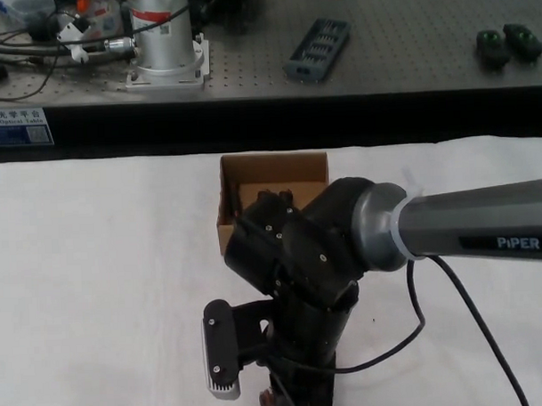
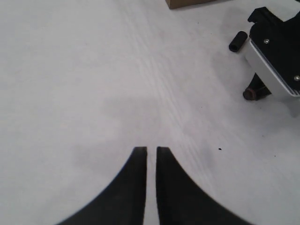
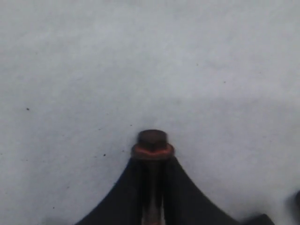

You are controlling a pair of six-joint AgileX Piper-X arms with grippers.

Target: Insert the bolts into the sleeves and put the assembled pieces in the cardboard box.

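Right jaws clamped on bolt [image 3: 152,145] shank, head poking past tips, low over near bench [image 1: 96,280] edge; grip probably readies it for mating. Left jaws nearly closed, empty, parked left, likely keeping clear. Sleeve [image 2: 237,41] lies loose beside right arm, unfilled. Cardboard box [image 1: 270,181] farther back, awaiting assemblies.

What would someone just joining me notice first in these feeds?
The bulky black wrist of the right arm dominates the middle of the bench, hiding part of the open brown cardboard box behind it. The right gripper is shut on a dark hex-headed bolt with a reddish flange, with the white cloth beneath. A short black cylindrical sleeve lies loose on the cloth beside that gripper.
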